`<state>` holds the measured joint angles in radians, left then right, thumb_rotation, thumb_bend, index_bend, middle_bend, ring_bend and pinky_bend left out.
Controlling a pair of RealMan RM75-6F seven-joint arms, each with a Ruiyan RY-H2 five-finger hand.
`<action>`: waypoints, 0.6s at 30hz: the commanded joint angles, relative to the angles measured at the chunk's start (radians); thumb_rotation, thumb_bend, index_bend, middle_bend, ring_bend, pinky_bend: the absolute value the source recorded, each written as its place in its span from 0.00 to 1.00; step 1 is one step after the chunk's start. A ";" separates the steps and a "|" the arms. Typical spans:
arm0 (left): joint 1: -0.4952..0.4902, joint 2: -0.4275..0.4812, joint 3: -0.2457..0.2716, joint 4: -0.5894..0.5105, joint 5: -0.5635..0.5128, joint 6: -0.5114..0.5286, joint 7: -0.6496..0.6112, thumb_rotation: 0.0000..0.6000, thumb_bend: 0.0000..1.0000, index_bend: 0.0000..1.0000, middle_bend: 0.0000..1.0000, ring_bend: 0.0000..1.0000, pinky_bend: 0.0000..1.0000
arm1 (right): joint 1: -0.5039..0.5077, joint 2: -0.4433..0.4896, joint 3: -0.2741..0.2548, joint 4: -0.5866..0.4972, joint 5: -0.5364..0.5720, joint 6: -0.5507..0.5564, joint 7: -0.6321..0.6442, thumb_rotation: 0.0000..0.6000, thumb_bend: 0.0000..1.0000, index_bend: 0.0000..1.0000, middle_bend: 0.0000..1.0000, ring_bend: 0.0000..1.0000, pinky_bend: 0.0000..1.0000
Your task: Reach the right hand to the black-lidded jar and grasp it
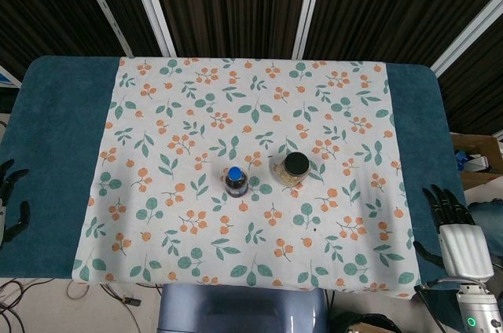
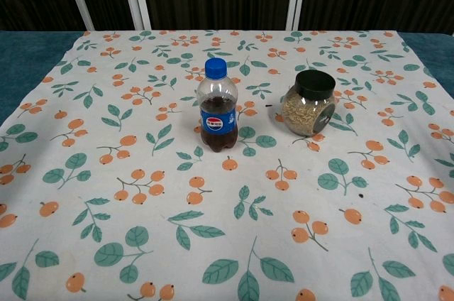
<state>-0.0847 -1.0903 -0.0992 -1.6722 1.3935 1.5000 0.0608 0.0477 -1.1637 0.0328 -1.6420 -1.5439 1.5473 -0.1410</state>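
Observation:
The black-lidded jar (image 1: pixel 291 170) (image 2: pixel 309 104), clear and full of pale grains, stands near the middle of the floral cloth. My right hand (image 1: pixel 452 227) hovers at the table's right front edge, well to the right of the jar, fingers spread and holding nothing. At the far left edge my left hand (image 1: pixel 11 199) is only partly visible, fingers apart and empty. Neither hand appears in the chest view.
A small cola bottle with a blue cap (image 1: pixel 235 181) (image 2: pixel 217 107) stands just left of the jar. The floral cloth (image 1: pixel 196 97) covers a teal table (image 1: pixel 55 129). Cardboard boxes (image 1: pixel 475 152) sit off the table's right side.

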 commanded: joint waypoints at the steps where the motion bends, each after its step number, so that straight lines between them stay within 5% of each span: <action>1: 0.001 0.001 -0.001 0.000 -0.003 0.001 0.002 1.00 0.54 0.18 0.05 0.10 0.02 | 0.000 -0.001 0.001 -0.001 0.002 -0.002 -0.001 1.00 0.23 0.00 0.08 0.06 0.21; 18: 0.003 0.007 -0.003 -0.010 -0.016 -0.006 0.001 1.00 0.54 0.18 0.05 0.10 0.02 | 0.002 -0.006 0.009 0.005 0.008 -0.015 0.008 1.00 0.23 0.00 0.08 0.06 0.21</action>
<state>-0.0817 -1.0831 -0.1017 -1.6825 1.3779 1.4937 0.0618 0.0500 -1.1699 0.0418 -1.6374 -1.5361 1.5324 -0.1329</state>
